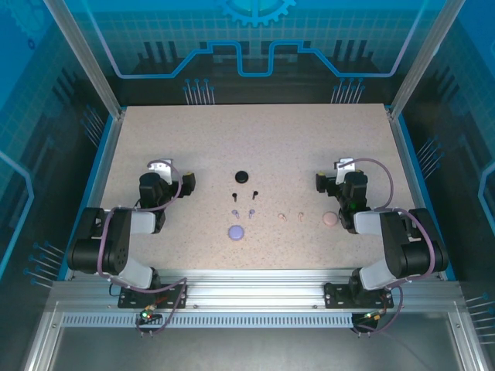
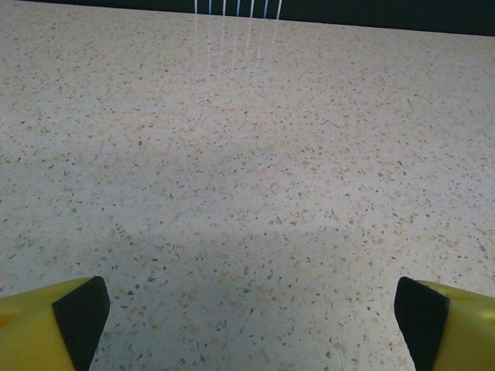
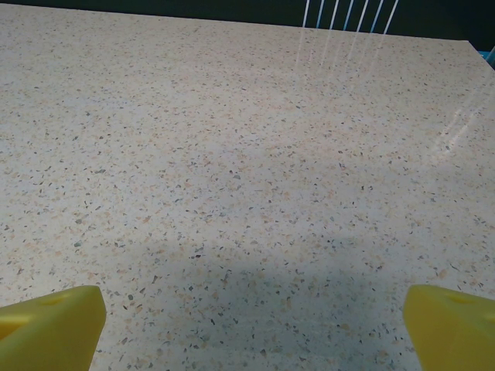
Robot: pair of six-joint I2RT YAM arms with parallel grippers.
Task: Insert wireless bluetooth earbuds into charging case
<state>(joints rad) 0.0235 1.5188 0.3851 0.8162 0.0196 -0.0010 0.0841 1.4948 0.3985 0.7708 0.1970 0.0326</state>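
On my left side, my left gripper (image 1: 174, 175) hung just above the speckled table (image 1: 309, 131) with its jaws spread wide and nothing between them; from the left wrist camera I saw the same gripper (image 2: 247, 313) as two yellow fingers (image 2: 35, 325) with black pads at the bottom corners and bare tabletop in the gap. To the right of it, near the middle of the table, lay the first column of things: the round black case (image 1: 241, 176) farthest from me, the two black earbuds (image 1: 234, 193) side by side just nearer, then the two lilac earbuds (image 1: 233, 211) below those, and the round lilac case (image 1: 237, 231) nearest my bases. None of these touched one another. Further right lay the two pale pink earbuds (image 1: 282, 217), close together, and beyond them the round pink case (image 1: 330, 219), apart from the pair. All six earbuds lay loose on the table, outside the cases. Just behind the pink case sat my right gripper (image 1: 332, 175), jaws likewise wide apart and holding nothing; the right wrist camera showed this gripper (image 3: 251, 325) with yellow fingers (image 3: 54, 325) at the lower corners and speckled surface between.
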